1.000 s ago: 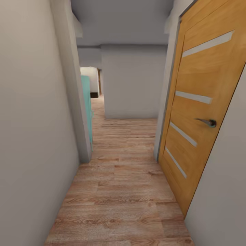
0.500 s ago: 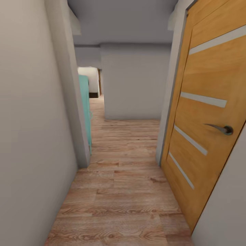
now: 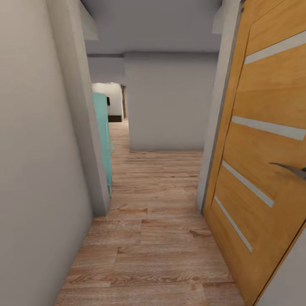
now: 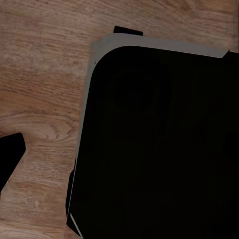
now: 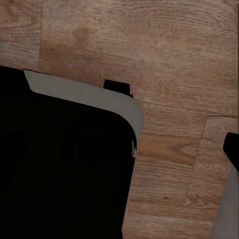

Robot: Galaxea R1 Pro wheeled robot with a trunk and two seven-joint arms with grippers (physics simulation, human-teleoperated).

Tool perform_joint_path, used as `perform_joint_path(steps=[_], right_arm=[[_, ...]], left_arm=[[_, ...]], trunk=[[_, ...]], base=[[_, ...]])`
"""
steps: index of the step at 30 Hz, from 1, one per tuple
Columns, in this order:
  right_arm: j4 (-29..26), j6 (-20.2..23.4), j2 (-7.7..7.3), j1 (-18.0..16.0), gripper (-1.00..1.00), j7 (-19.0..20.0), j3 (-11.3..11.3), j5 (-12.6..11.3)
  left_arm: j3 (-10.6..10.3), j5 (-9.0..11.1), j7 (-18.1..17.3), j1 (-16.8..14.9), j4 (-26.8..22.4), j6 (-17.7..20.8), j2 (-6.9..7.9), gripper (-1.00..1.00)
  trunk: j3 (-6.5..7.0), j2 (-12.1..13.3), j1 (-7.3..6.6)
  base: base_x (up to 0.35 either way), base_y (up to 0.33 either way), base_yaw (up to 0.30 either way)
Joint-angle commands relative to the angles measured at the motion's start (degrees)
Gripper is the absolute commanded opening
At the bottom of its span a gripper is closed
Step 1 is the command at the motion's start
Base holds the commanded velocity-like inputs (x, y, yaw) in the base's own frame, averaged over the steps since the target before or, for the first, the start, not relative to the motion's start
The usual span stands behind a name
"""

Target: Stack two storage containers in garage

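I face a narrow hallway of wood-plank floor, a closed wooden door at my right and a teal object past the left wall corner. My wrist cameras look down at my dark base over the planks; I cannot tell whether my grippers are open or closed, and I cannot tell where the containers are.

My head camera looks forward and slightly down a narrow corridor, the wood-plank floor filling the lower centre of the frame and an orange door close at the right edge. Both wrist cameras face straight down at close range onto the same planks, each partly blocked by the robot's dark base.
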Motion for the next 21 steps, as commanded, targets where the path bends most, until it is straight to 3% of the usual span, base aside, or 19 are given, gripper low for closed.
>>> perform_joint_path(steps=[1,21], right_arm=[[0.2,-0.3,0.01,-0.1,1.00,0.1,0.3,-0.2],[0.2,-0.4,-0.31,-0.1,1.00,0.1,0.4,0.1]], left_arm=[[0.1,0.3,0.0,0.0,0.0,-0.1,-0.01,1.00],[0.1,0.4,0.0,0.0,0.0,-0.1,-0.01,1.00]], trunk=[[-0.06,0.0,0.03],[-0.06,0.0,0.03]], base=[[0.323,0.000,0.000],[0.323,0.000,0.000]])
